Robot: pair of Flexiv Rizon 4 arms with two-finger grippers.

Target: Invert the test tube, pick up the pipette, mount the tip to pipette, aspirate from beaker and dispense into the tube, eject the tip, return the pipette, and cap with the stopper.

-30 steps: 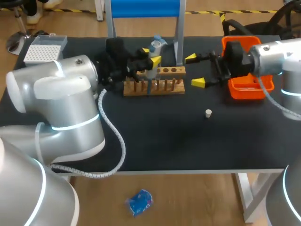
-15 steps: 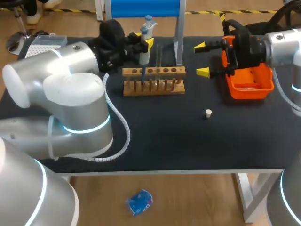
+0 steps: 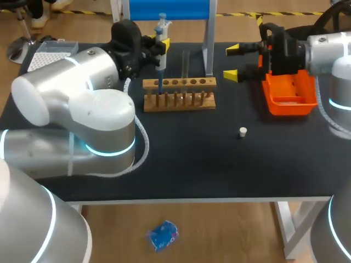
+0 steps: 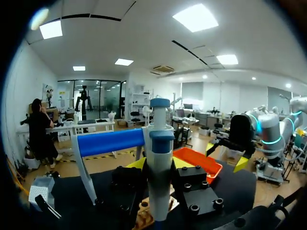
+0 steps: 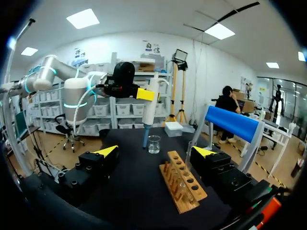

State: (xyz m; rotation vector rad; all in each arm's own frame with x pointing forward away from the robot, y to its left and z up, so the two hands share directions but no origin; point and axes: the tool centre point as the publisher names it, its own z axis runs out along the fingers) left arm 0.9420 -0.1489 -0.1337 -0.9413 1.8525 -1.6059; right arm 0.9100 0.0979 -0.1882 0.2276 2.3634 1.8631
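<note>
Currently the left gripper (image 3: 158, 43) is clamped on the white-and-blue pipette (image 3: 160, 30), held upright with its blue tip pointing down near the left end of the wooden test-tube rack (image 3: 179, 94), close to the small clear glass beaker (image 5: 154, 143). The right gripper (image 3: 231, 62) hovers with fingers spread, holding nothing, just beside the orange plastic tray (image 3: 289, 101). The small white stopper (image 3: 243, 131) lies on the black table (image 3: 219, 164), apart from the rack.

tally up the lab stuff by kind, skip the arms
pipette: 1
rack: 1
tube: 1
beaker: 1
stopper: 1
tip box: 1
bin: 1
stand: 1
total: 8
</note>
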